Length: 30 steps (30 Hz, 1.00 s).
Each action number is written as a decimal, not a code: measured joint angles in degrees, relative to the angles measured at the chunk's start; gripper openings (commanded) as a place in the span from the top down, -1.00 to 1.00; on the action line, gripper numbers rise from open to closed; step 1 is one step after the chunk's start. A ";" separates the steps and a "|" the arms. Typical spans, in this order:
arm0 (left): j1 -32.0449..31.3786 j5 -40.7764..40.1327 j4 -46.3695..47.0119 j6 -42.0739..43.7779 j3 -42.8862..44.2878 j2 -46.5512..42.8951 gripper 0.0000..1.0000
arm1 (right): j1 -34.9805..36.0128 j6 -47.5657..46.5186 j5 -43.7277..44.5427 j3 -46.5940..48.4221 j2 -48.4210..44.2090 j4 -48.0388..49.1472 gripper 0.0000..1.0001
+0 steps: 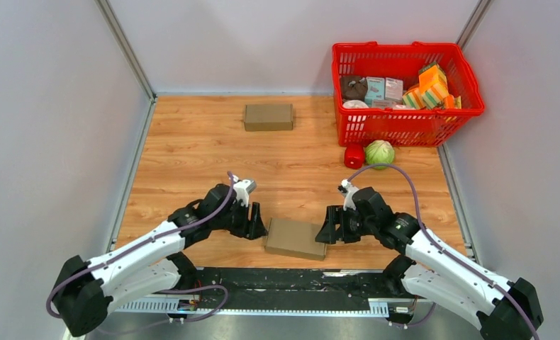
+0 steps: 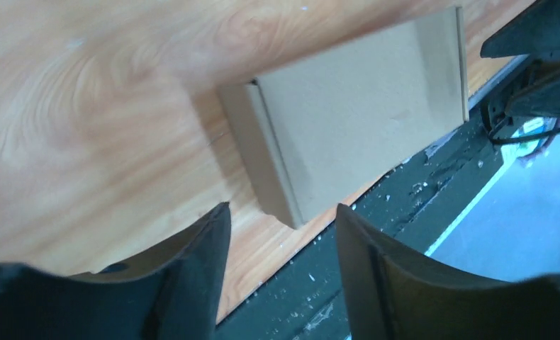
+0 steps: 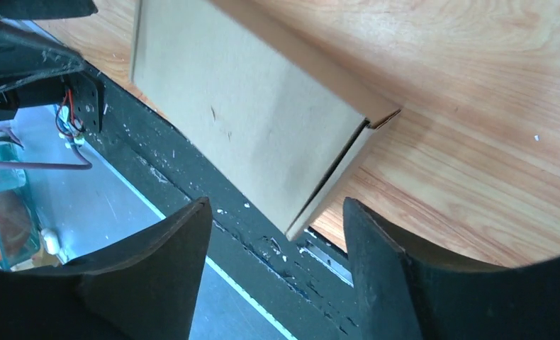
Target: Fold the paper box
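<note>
**light card box waits between two open grippers**

the flat brown cardboard box [image 1: 295, 239] lies at 6 o'clock on the wooden table [image 1: 192, 156], close to its near edge and turned a little askew. its lid looks to be down already, with a tuck flap showing at the short end in both wrist views.

the left gripper [image 1: 256, 221] sits just beside the box at its 9 o'clock end. its jaws are spread and hold nothing. the right gripper [image 1: 328, 227] sits at the 3 o'clock end, also spread and empty. whether either finger touches the card, i cannot tell.

i judge the box light and hollow: stiff along its creases, easy to dent on the broad top, and smooth enough to slide on the wood. the short ends look like the best hold, one gripper bracing while the other presses the flaps.

at 11 o'clock, well apart, rests a second closed brown cardboard box [image 1: 268, 117]. at 2 o'clock stands a red plastic mesh basket [image 1: 398, 127] holding yellow-and-orange sponges, small printed cartons and a dark round item. just in front of it sit a small red object [image 1: 354, 156] and a green cabbage [image 1: 380, 153], side by side.
</note>
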 measured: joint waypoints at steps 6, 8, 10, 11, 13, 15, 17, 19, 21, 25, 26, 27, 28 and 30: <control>0.42 -3.39 -12.09 -3.98 3.39 -6.38 -0.37 | -0.02 3.69 0.09 0.02 -0.11 -0.17 -0.60; 0.50 -2.99 -13.00 -4.46 6.73 -3.23 -0.27 | -0.24 4.98 0.46 0.02 0.81 0.00 -0.51; 0.52 -1.90 -11.89 -5.07 9.53 1.92 -0.19 | -0.74 6.34 0.68 -0.15 2.69 0.76 -0.41; 0.57 -1.07 -10.49 -5.42 10.16 5.11 -0.19 | -0.92 6.93 0.70 -0.52 3.34 1.73 -0.36; 0.57 0.37 -8.24 -6.62 9.64 9.86 -0.18 | -1.20 7.80 0.50 -1.95 4.39 4.09 -0.28; 0.57 1.40 -5.81 -8.00 7.65 11.85 -0.20 | -1.20 8.31 0.35 -2.93 5.27 5.42 -0.23; 0.57 2.34 -3.65 -9.51 5.25 12.66 -0.20 | -1.20 8.37 0.15 -3.28 6.47 6.67 -0.16; 0.55 3.78 -1.07 -10.88 3.63 13.88 -0.06 | -1.20 8.35 0.02 -3.32 7.80 8.09 -0.11; 0.52 5.11 1.29 -11.91 3.32 15.65 0.04 | -1.20 8.33 0.02 -3.32 9.05 9.22 -0.06; 0.50 5.40 3.85 -13.16 3.34 17.94 0.11 | -1.20 8.09 0.50 -2.99 11.87 9.64 0.09; 0.50 5.07 4.04 -13.33 3.34 17.94 0.12 | -1.20 8.11 0.48 -2.49 12.63 9.55 0.09; 0.63 5.01 4.11 -13.49 3.34 17.97 0.15 | -1.20 7.98 0.72 -1.66 13.62 9.31 0.10; 1.03 4.94 3.93 -13.55 3.54 18.12 0.18 | -1.20 7.89 1.40 -0.63 14.86 9.31 0.10; 2.05 4.22 2.78 -13.14 5.22 19.37 0.19 | -1.27 7.26 3.10 2.64 18.60 8.46 0.09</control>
